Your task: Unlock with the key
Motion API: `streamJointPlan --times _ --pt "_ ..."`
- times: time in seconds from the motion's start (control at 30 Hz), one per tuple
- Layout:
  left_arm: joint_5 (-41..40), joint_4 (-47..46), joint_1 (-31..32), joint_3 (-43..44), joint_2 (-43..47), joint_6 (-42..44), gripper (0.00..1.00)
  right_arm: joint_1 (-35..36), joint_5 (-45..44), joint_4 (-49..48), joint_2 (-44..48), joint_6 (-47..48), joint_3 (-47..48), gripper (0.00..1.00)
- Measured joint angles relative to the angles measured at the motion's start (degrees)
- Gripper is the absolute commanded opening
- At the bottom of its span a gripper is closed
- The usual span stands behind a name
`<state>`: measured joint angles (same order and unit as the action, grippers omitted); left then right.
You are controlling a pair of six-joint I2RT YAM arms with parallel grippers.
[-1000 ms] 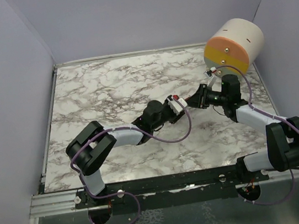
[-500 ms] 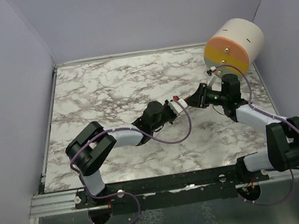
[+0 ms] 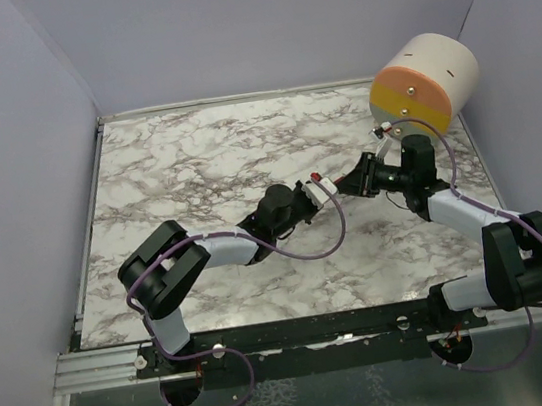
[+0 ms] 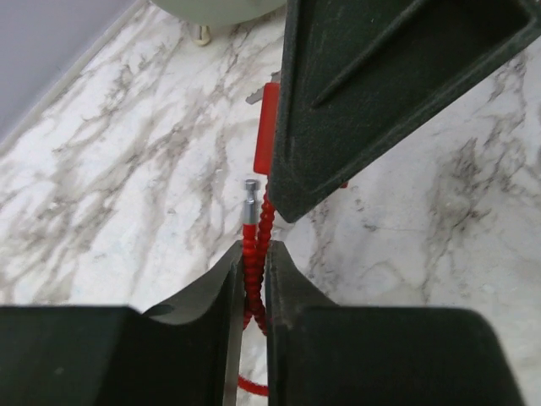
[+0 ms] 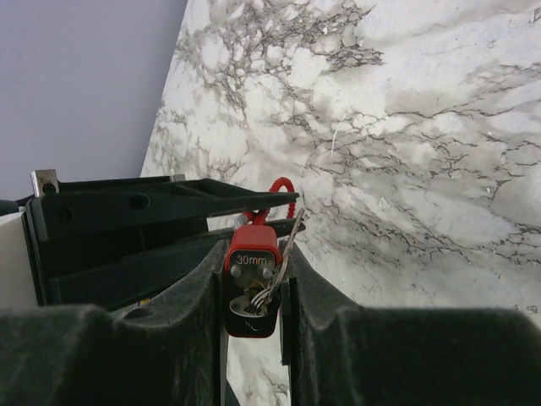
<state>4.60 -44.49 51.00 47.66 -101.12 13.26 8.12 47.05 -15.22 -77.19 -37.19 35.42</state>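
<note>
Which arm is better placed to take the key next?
Left, probably. The right end effector is clamped on the padlock, steadying it; the left end effector only pinches the red cable, close to the key.

2 arms (left arm point(image 3: 225, 246), right arm point(image 3: 455, 205)), 1 red padlock point(image 5: 252, 288), 1 red cable point(image 4: 255, 247), 1 cream-and-orange drum point(image 3: 430, 75).

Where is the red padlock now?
The red padlock is right of centre in the top view, clamped in the right gripper, its cable pinched by the left gripper.
</note>
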Motion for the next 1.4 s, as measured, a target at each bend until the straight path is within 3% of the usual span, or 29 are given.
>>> streamJointPlan --times 0.4,0.43,0.57,0.63,1.4 --pt "-0.5 0.0 -0.1 -0.4 0.3 0.0 0.03 0.0 0.0 0.4 0.0 0.0 0.1 0.01" --pt "-0.5 0.0 -0.1 -0.4 0.3 0.0 0.08 0.0 0.0 0.5 0.0 0.0 0.1 0.01" --pt "-0.6 0.0 -0.1 -0.4 0.3 -0.1 0.45 0.0 0.1 0.6 0.0 0.0 0.1 0.01" --pt "-0.8 -0.3 -0.3 -0.5 0.4 -0.1 0.54 0.0 0.1 0.9 0.0 0.0 0.1 0.01" --pt "-2.5 2.6 -0.3 -6.1 5.2 -0.9 0.67 -1.4 -0.3 -0.4 -3.6 -0.5 2.9 0.01"
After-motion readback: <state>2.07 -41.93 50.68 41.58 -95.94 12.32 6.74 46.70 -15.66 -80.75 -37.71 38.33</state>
